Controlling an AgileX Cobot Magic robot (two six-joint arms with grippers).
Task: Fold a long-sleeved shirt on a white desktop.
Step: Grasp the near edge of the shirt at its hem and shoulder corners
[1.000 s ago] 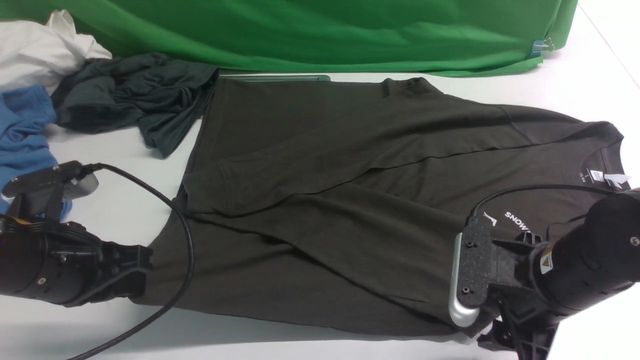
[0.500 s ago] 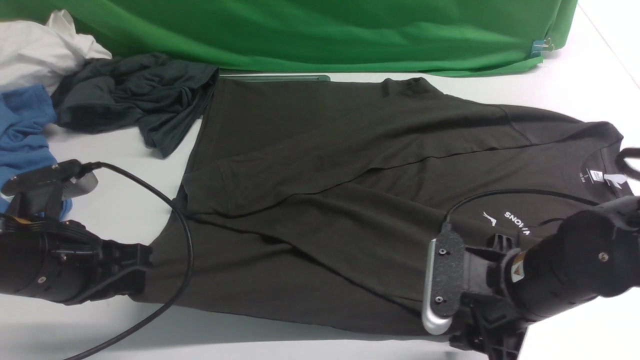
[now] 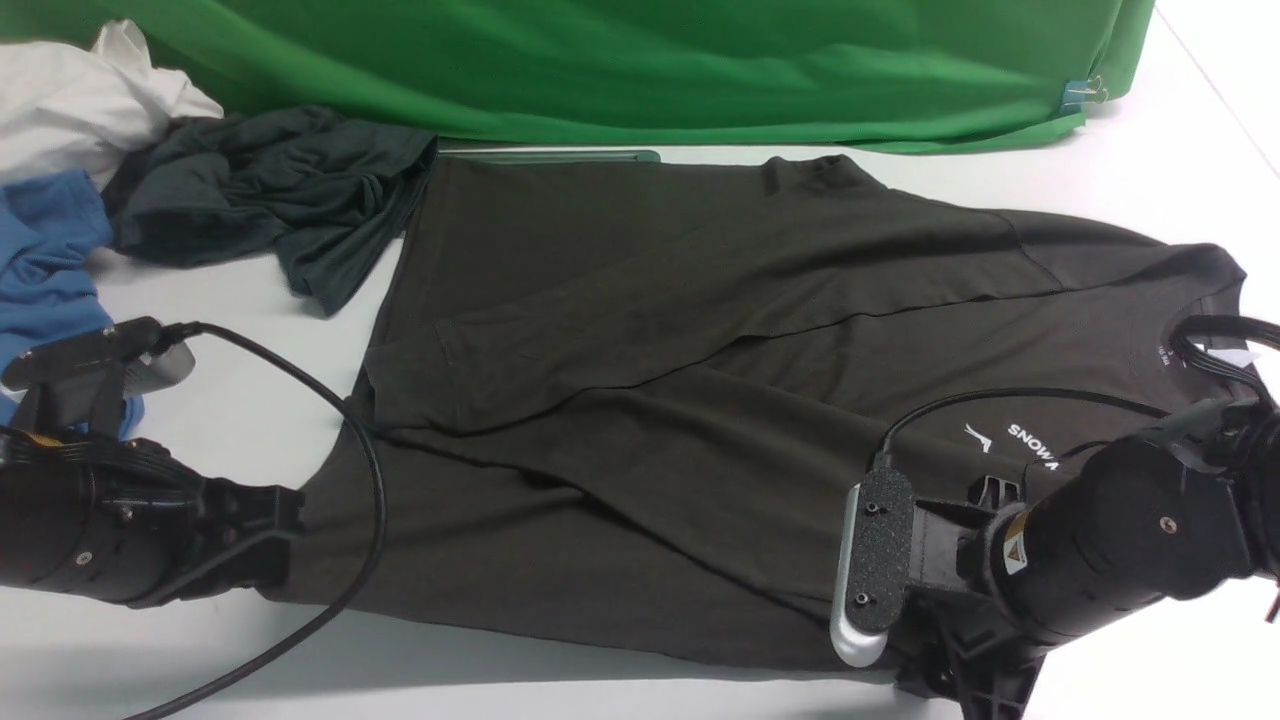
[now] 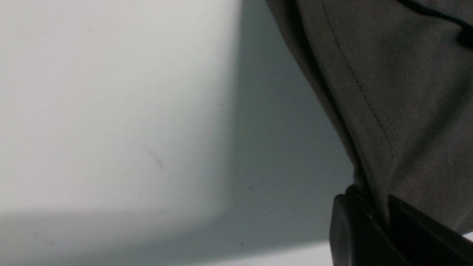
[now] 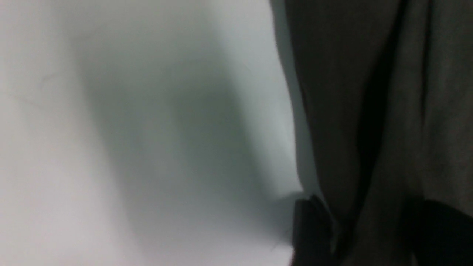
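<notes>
Broadly, the front view shows the shirt (image 3: 640, 400) lying flat across the middle of the table (image 3: 1150, 150), hem toward the robot's left, collar toward its right, both sleeves crossed over the body. The left end effector (image 3: 278, 550) sits at the near hem corner and the right end effector (image 3: 965, 675) at the near edge below the chest lettering, probably so both can lift that long edge and fold it away from the robot. Beyond the far edge lies a strip of bare table before the green cloth (image 3: 640, 70); a grey garment (image 3: 260, 190) touches the far hem corner and could be caught, while a blue garment (image 3: 50, 260) lies near the left arm. Next, the left wrist view shows the left end effector (image 4: 380, 221) clamped shut on the stitched hem, bare table beside it. Lastly, the right wrist view is blurred: dark cloth runs between the fingers (image 5: 310, 229) of the right end effector, but I cannot tell whether they grip it.
</notes>
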